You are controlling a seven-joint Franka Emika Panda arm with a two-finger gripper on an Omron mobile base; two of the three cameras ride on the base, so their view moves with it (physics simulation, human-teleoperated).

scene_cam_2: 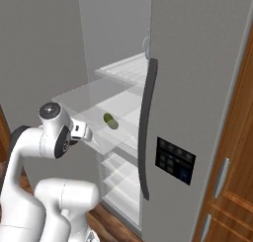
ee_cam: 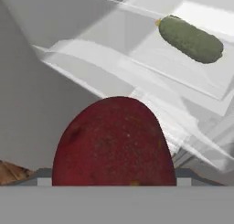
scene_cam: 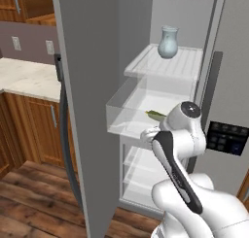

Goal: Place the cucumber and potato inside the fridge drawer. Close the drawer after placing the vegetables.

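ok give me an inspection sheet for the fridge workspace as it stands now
surface: fridge drawer pulled out, open at the top, below the white ribbed shelf.
job's things: cucumber lies inside the drawer; potato sits close in front of the hand camera, outside the drawer, at its front.
clutter: glass vase upright on the ribbed shelf.
grippers: gripper at the drawer's front edge; its fingers are hidden, so the grip on the potato cannot be confirmed.
cables: nothing seen.
surroundings: grey fridge door open, wooden cabinets with a pale counter, wood floor.
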